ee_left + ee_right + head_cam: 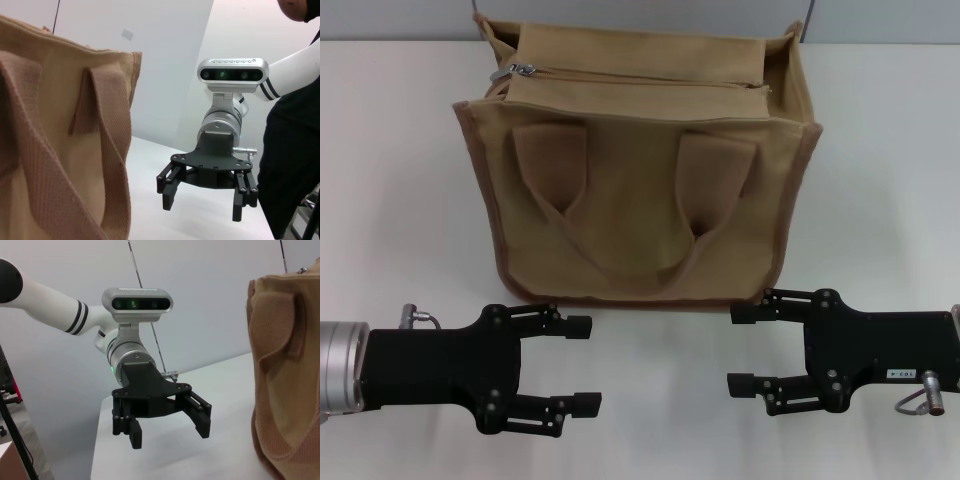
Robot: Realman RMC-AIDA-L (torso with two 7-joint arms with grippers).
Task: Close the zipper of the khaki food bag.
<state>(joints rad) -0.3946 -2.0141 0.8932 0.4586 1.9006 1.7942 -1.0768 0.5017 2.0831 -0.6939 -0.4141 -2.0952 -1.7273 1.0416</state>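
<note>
The khaki food bag (pixel 640 190) stands upright in the middle of the white table, its two loop handles hanging down the near side. The zipper (pixel 650 80) runs across its top panel, and its silver pull tab (pixel 520 70) sits at the left end. My left gripper (pixel 585 365) is open and empty in front of the bag's left corner. My right gripper (pixel 739 348) is open and empty in front of the right corner. Neither touches the bag. The left wrist view shows the bag's side (pixel 60 150) and the right gripper (pixel 200 207). The right wrist view shows the bag (pixel 285 365) and the left gripper (pixel 170 435).
The white table (pixel 880 170) spreads on both sides of the bag. A grey wall runs behind it. A person in dark clothes (pixel 295 160) stands beside the right arm in the left wrist view.
</note>
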